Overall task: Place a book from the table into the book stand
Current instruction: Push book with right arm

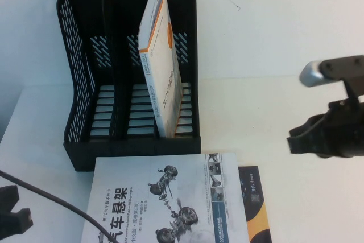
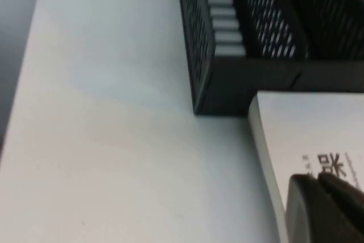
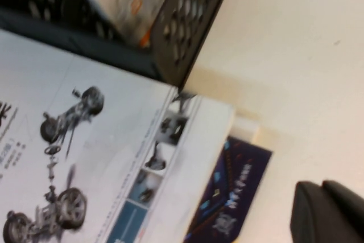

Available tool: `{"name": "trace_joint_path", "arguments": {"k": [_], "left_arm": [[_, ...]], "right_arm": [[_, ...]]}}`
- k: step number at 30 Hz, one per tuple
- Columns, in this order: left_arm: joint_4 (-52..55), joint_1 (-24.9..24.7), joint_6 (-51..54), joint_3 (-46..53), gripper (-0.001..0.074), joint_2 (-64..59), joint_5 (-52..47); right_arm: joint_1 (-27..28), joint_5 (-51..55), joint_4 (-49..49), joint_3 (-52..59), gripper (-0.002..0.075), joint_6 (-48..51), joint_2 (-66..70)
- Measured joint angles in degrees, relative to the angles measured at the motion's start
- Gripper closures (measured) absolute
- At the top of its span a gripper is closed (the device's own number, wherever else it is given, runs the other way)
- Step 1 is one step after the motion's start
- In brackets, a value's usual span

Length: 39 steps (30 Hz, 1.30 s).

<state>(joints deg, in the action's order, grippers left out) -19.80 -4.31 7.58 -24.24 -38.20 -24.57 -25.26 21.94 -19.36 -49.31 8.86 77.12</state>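
The book, pale grey-white with a black Chinese title and car-suspension pictures, lies flat on the white table, right in front of the black book stand. It also shows in the left wrist view and the right wrist view. My left gripper is low at the near left, shut and empty, its tips over the book's left edge. My right gripper hovers to the right of the book, shut and empty, over bare table.
A white book with orange edging stands leaning in the stand's right slot; the left and middle slots hold nothing. A black book with orange shapes lies under the task book, sticking out at its right. A dark cable crosses the near left.
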Motion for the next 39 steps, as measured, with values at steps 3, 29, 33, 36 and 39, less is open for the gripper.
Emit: {"name": "trace_joint_path", "arguments": {"k": [3, 29, 33, 36, 39], "left_arm": [[-4.02, 0.00, 0.87, 0.00, 0.0738, -4.42, 0.10], [-53.01, 16.80, 47.19, -9.21, 0.0736, -44.45, -37.95], [-53.51, 20.71, 48.57, -9.21, 0.0736, -46.50, -38.20], [-52.91, 19.63, 48.97, -9.21, 0.0706, -47.62, -37.80], [-52.10, 17.65, 48.64, -9.21, 0.0587, -48.29, -35.99]], "right_arm": [[3.54, 2.26, 3.79, 0.00, 0.0722, -0.86, -6.32], [15.07, 28.38, 24.37, 7.92, 0.0723, -12.62, -36.41], [15.07, 28.61, 25.60, 11.75, 0.0723, -15.15, -39.54], [15.16, 27.62, 25.87, 13.97, 0.0723, -16.38, -40.82], [15.16, 26.97, 25.96, 14.74, 0.0723, -16.73, -41.20]]}}
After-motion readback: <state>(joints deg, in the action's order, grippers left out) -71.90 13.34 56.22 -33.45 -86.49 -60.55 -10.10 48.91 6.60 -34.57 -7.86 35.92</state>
